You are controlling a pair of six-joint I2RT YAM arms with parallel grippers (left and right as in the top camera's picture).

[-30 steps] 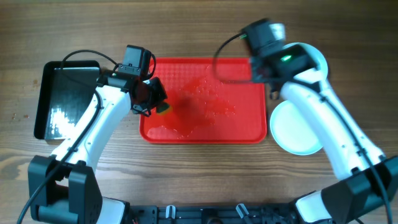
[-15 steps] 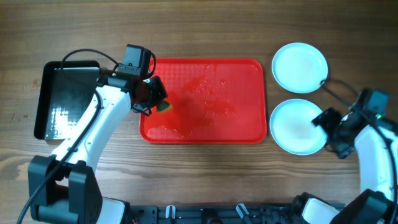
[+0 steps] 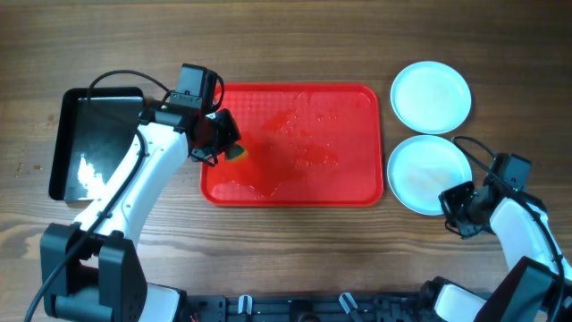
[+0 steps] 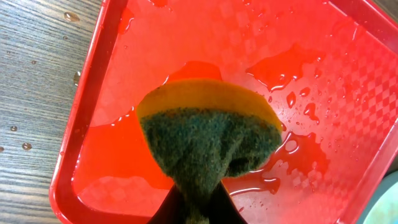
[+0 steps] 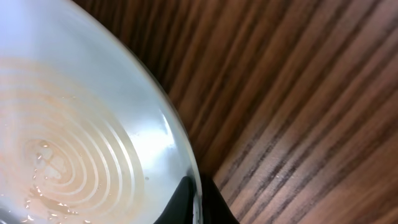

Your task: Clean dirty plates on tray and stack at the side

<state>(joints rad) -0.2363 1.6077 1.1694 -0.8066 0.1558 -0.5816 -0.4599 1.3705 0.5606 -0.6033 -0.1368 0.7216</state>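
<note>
Right gripper (image 3: 458,211) has pulled back toward near-right corner, pinching plate (image 3: 427,174) rim; wet rim may slip. Left gripper (image 3: 225,145) clamps sponge (image 4: 208,140) over tray (image 3: 357,183).

A robot lab bench: two white arms (image 3: 134,179) on a black rail (image 3: 304,309) at a wood-grain table (image 3: 295,45).

The red tray (image 3: 350,172) lies flat mid-table, long side left to right, its textured floor wet with puddles and drops. Just right of it lie two round pale plates, almost touching: the far plate (image 3: 431,97), and the near plate (image 3: 424,174), ringed, faintly orange-tinted, beaded with water
</note>
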